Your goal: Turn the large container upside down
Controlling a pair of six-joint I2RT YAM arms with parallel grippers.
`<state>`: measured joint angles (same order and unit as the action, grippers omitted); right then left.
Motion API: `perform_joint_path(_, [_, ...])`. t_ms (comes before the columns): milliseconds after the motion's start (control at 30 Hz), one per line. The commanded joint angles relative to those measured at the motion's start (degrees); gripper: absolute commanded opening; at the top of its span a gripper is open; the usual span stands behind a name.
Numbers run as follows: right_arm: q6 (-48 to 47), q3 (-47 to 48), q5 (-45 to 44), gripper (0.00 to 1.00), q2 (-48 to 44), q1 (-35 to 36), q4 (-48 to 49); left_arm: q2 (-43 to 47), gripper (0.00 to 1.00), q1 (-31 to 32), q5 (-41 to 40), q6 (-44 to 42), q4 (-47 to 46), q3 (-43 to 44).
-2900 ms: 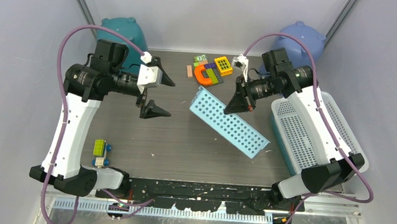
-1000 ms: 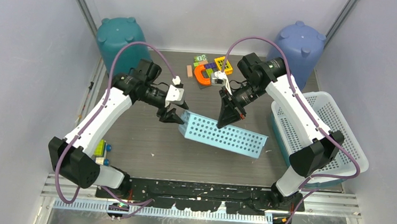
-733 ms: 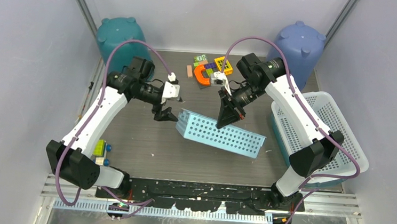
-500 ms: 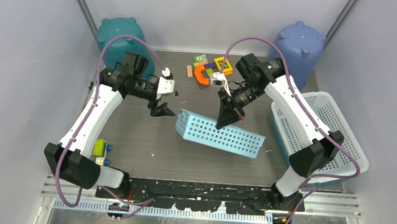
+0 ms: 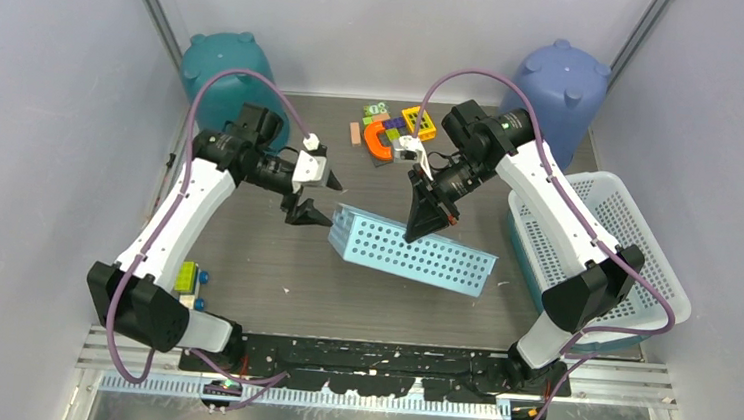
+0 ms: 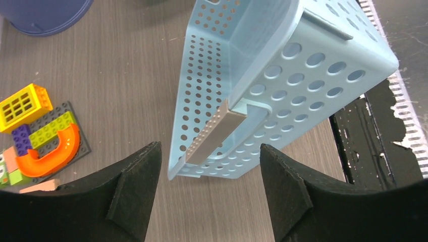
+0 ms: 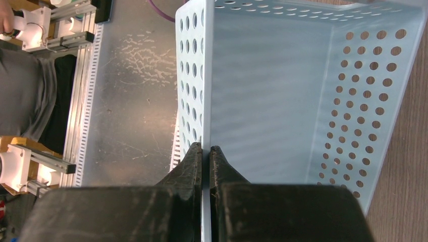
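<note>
The large container (image 5: 424, 257), a long light-blue basket full of round holes, is held in the air on its side above the middle of the table. My right gripper (image 5: 414, 235) comes down from above and is shut on the rim of its upper long wall; in the right wrist view the two fingers (image 7: 194, 161) pinch that thin wall, with the basket's inside (image 7: 267, 85) to the right. My left gripper (image 5: 324, 202) hangs open just left of the basket's short end, apart from it. The left wrist view shows that end's handle (image 6: 217, 132) beyond the open left gripper (image 6: 209, 147).
An upturned teal bucket (image 5: 224, 68) stands at the back left and an upturned blue one (image 5: 564, 80) at the back right. Toy bricks (image 5: 392, 131) lie at the back centre. A white basket (image 5: 596, 248) sits at the right edge, a small brick car (image 5: 188, 286) near the left arm's base.
My left gripper closed somewhat and moved down and in toward the basket's short end. The right gripper has turned and lowered a little, swinging the basket more level across the picture.
</note>
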<state>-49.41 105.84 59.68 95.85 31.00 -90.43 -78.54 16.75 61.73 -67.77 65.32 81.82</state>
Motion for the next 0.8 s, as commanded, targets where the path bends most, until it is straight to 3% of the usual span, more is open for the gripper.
perform_joint_path(0, [-1.03,0.93,2.16,0.01,-1.71,0.25,-8.88,-0.59,0.72,1.44,3.4,1.01,-2.74,-1.47])
perform_joint_path(267, [-1.29,0.86,1.89,0.01,-1.1,0.25,-8.84,-2.5,0.64,2.55,2.85,4.83,-6.24,-1.15])
perform_joint_path(600, [-1.96,-0.31,0.97,0.01,-1.61,0.24,-8.88,-2.36,0.53,2.49,0.93,-1.03,0.17,0.77])
perform_joint_path(767, [-2.19,-0.46,1.67,0.01,-1.47,0.24,-8.87,-2.72,0.49,2.49,3.04,1.03,-2.18,0.05])
